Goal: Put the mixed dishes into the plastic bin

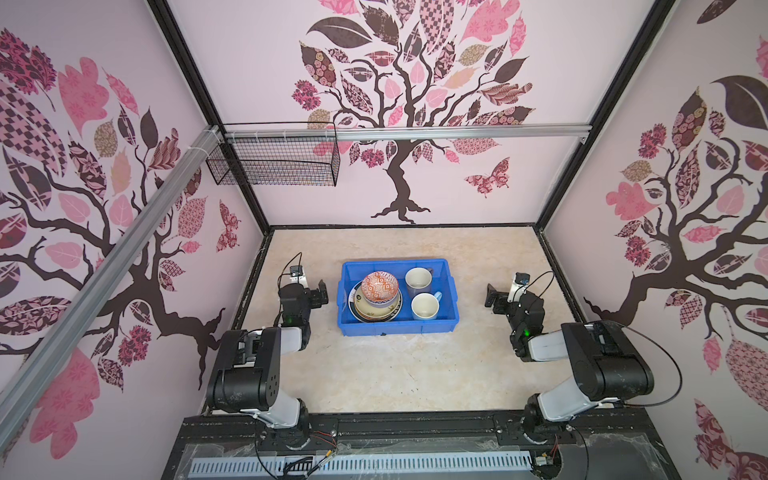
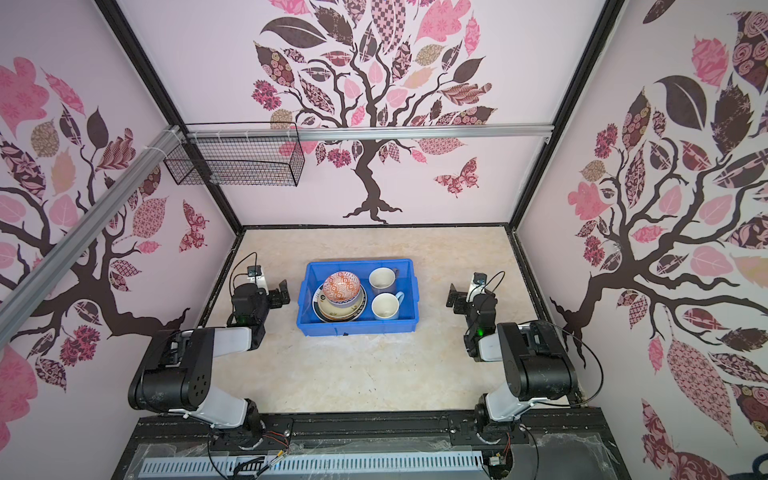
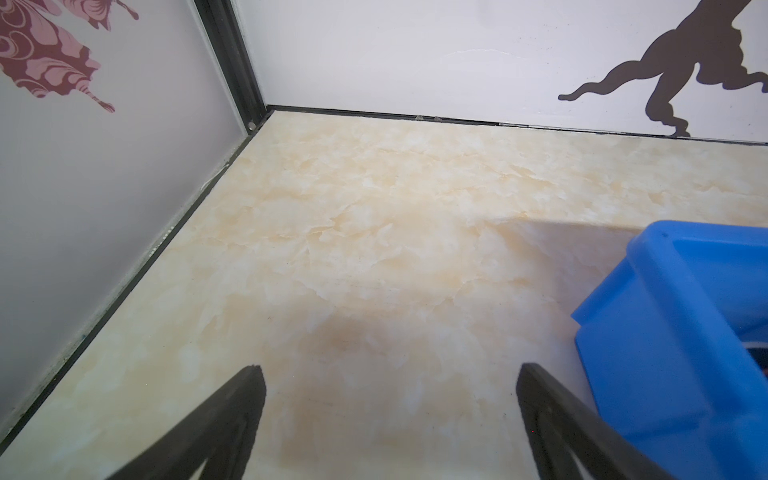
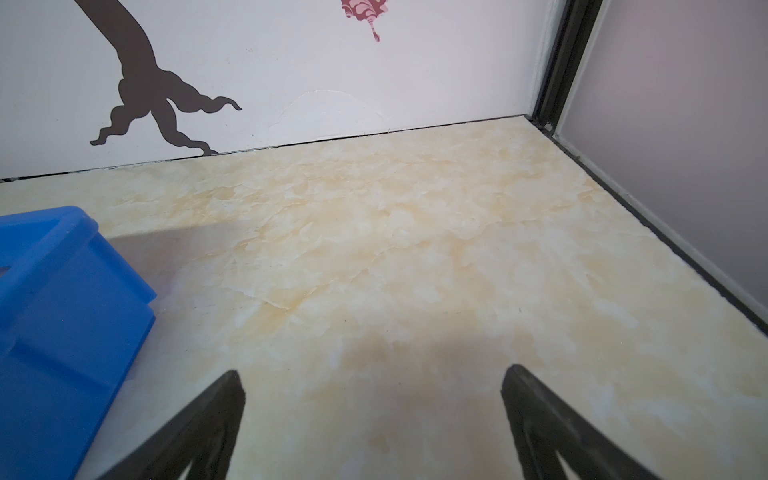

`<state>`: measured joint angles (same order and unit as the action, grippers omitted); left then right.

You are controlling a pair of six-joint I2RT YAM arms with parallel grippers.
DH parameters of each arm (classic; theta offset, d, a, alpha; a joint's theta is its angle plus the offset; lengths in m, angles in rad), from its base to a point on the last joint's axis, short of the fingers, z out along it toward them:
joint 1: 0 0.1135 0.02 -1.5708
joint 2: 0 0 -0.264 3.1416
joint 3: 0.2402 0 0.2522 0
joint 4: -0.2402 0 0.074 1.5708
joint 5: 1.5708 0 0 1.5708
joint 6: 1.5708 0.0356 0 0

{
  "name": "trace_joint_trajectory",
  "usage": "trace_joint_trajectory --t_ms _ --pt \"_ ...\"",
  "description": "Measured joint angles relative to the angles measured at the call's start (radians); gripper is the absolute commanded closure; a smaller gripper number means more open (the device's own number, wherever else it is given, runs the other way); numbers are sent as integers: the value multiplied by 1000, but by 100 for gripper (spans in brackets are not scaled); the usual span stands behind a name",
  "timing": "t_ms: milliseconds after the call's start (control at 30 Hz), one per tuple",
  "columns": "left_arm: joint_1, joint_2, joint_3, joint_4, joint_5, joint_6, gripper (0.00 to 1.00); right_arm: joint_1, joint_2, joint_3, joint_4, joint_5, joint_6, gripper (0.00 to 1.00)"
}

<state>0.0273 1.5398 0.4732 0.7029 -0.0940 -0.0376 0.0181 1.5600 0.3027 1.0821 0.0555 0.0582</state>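
The blue plastic bin (image 1: 399, 327) (image 2: 357, 327) stands mid-table in both top views. Its left half holds a stack of plates (image 1: 376, 315) topped by an orange-white patterned bowl (image 1: 379, 286). Two mugs stand upright in its right half, a greyish one (image 1: 418, 277) at the back and one with a light-blue handle (image 1: 425, 306) in front. My left gripper (image 1: 319, 294) (image 3: 390, 369) hangs open just left of the bin, holding nothing. On the bin's other side, a little farther off, my right gripper (image 1: 494, 297) (image 4: 373, 370) is open and holds nothing. Each wrist view shows a bin corner (image 3: 665, 332) (image 4: 62, 311).
A black wire mesh basket (image 1: 276, 160) hangs from the aluminium rail at the back left, high above the table. Patterned walls close in the beige tabletop (image 1: 399, 374) on three sides. Both arm bases sit on the black front rail.
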Motion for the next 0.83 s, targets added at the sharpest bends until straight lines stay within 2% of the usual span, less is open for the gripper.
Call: trace_joint_trajectory --t_ms 200,833 --pt "-36 0 -10 15 -39 6 1 0 -2 0 -7 0 -3 1" --pt "-19 0 -10 14 -35 7 1 0 -2 0 -8 0 -3 0"
